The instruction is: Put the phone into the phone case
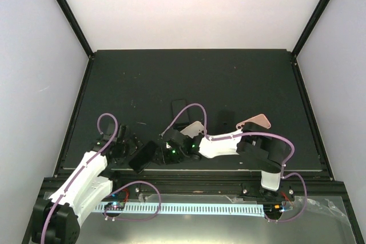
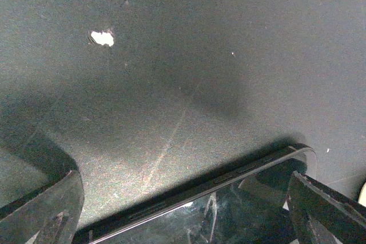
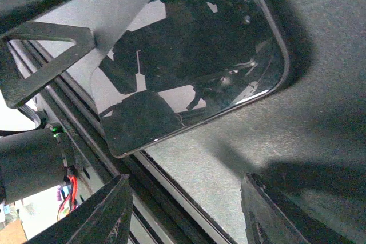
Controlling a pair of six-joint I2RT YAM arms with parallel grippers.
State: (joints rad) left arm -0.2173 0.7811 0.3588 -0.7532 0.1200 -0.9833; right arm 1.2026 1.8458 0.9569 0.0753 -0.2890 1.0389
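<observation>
Hanging low, the left end effector (image 1: 127, 148) gapes wide; the right end effector (image 1: 166, 151) stands half open, empty.

No readable text or labels appear anywhere.

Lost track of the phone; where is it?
Top view: the phone lies at the near edge of the table, between the left gripper and right gripper.

Robotics lab test cell, seen from above. A white-and-black left arm (image 1: 86, 178) and right arm (image 1: 223, 144) are bolted to a black metal rail (image 1: 200, 182) at the near edge of a table (image 1: 189, 75) covered by a dark, scuffed mat. Plain white panels (image 1: 194, 4) in a black frame (image 1: 67, 12) enclose three sides. Purple cables (image 1: 194, 105) loop off the arms, and a slotted cable duct (image 1: 194, 208) runs along the front.
</observation>
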